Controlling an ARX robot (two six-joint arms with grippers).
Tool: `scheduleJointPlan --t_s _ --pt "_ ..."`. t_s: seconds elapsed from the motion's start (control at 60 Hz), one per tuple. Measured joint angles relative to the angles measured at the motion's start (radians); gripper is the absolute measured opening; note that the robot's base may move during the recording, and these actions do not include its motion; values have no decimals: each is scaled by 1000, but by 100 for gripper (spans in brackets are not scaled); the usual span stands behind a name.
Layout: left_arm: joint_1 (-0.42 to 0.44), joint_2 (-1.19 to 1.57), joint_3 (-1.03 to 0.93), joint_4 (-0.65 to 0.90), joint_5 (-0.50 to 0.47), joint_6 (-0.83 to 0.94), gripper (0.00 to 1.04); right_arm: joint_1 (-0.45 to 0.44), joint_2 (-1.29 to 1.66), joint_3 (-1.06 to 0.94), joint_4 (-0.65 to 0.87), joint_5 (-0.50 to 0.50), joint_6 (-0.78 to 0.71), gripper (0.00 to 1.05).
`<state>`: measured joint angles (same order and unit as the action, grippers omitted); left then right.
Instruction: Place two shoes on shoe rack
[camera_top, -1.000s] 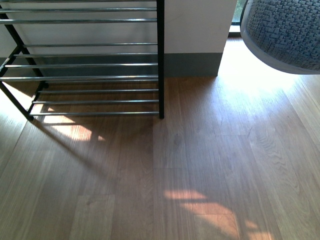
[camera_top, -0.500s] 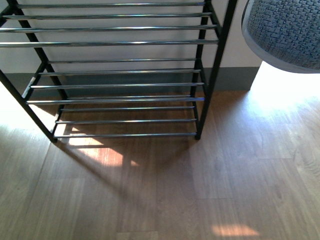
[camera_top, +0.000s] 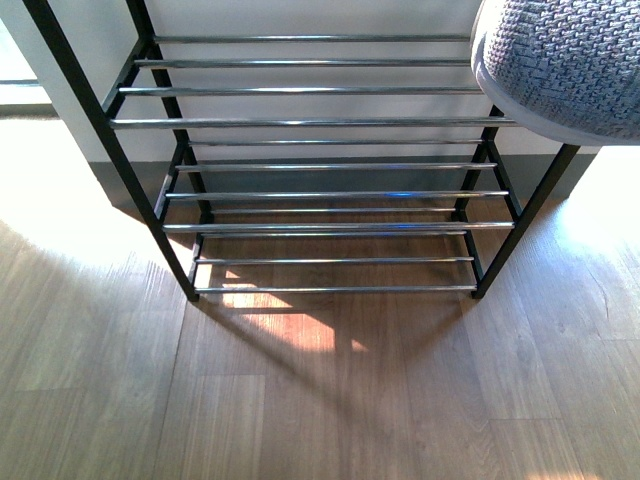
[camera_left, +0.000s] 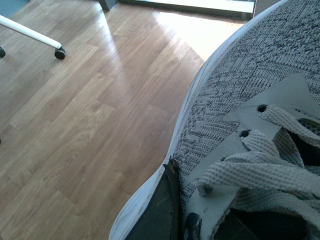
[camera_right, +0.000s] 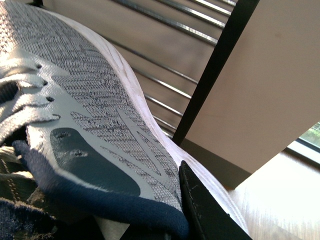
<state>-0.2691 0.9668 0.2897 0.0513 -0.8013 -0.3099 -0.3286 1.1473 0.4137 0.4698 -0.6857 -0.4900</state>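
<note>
The shoe rack (camera_top: 330, 123), a black frame with silver bars, stands against the wall in the middle of the front view. One grey knit shoe (camera_top: 570, 60) hangs at that view's top right, over the rack's right end. My right gripper (camera_right: 160, 220) is shut on this shoe (camera_right: 95, 110); one black finger (camera_right: 205, 210) presses its white-soled side, beside the rack's post (camera_right: 215, 70). My left gripper (camera_left: 215, 225) is shut on the other shoe (camera_left: 240, 85), with a black finger (camera_left: 157, 210) on its side. That shoe hangs above the floor and is out of the front view.
Wooden plank floor (camera_top: 300, 400) with sun patches lies in front of the rack. A white wall with grey skirting (camera_top: 120, 180) is behind it. A white chair leg with a caster (camera_left: 60, 52) stands on the floor in the left wrist view.
The front view has swung left and closer: the rack has gone from the upper left to the middle. The shoe at the top right now overlaps the rack's right end.
</note>
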Motion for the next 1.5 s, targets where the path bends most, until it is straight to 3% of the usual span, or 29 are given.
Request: scheduleJointPlan --t_s 0.583,0.633,0.733,0.833,1.0,1.3,1.5 --pt "-2 0 1 0 5 0 1 -6 -1 1 2 -3 10 1" --pt "-2 0 1 0 5 0 1 8 20 16 -5 -44 98 1" --pt "-2 0 1 0 5 0 1 82 81 83 -58 19 259 1" --pt "-2 0 1 0 8 0 1 186 193 204 -121 148 433 1" --pt "-2 0 1 0 7 0 1 328 466 578 -279 403 758 1" --pt "-2 0 1 0 8 0 1 394 762 1015 -545 562 1056 1" --pt "-2 0 1 0 8 0 1 404 859 1136 -697 575 1197 1"
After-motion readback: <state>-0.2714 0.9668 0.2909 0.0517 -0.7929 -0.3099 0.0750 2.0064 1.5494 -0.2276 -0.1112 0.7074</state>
